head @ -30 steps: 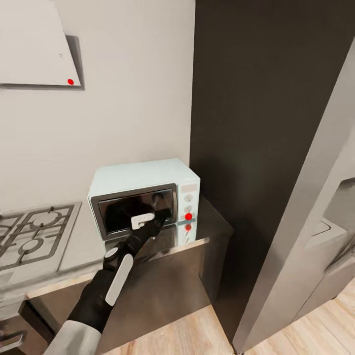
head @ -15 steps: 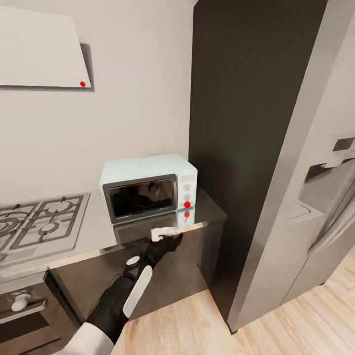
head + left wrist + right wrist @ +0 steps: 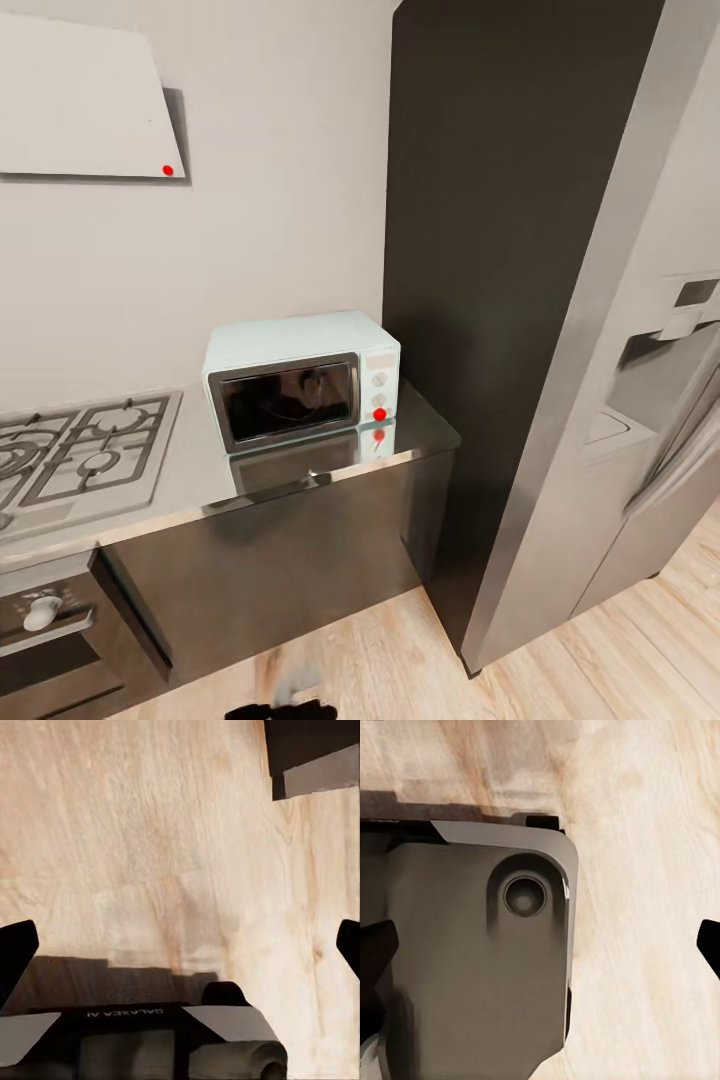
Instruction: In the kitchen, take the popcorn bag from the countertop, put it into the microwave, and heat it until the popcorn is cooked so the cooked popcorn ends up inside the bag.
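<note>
Both black hands, left [image 3: 180,945] and right [image 3: 547,937], hang fingers spread wide and empty over the pale wooden floor [image 3: 150,832]. The small pale blue-white microwave [image 3: 300,385], its dark glass door closed, sits on the glossy grey steel surface [image 3: 200,475] beside the gas hob [image 3: 70,455].

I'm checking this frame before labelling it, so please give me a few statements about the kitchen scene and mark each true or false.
1. The microwave door is shut. True.
2. The microwave stands left of the gas hob. False: it stands to the hob's right, on the countertop.
3. The left gripper points at wooden floor. True.
4. The left gripper's fingers are closed together. False: they are spread wide apart.
5. The microwave's lowest knob is marked green. False: the dot there is red.
</note>
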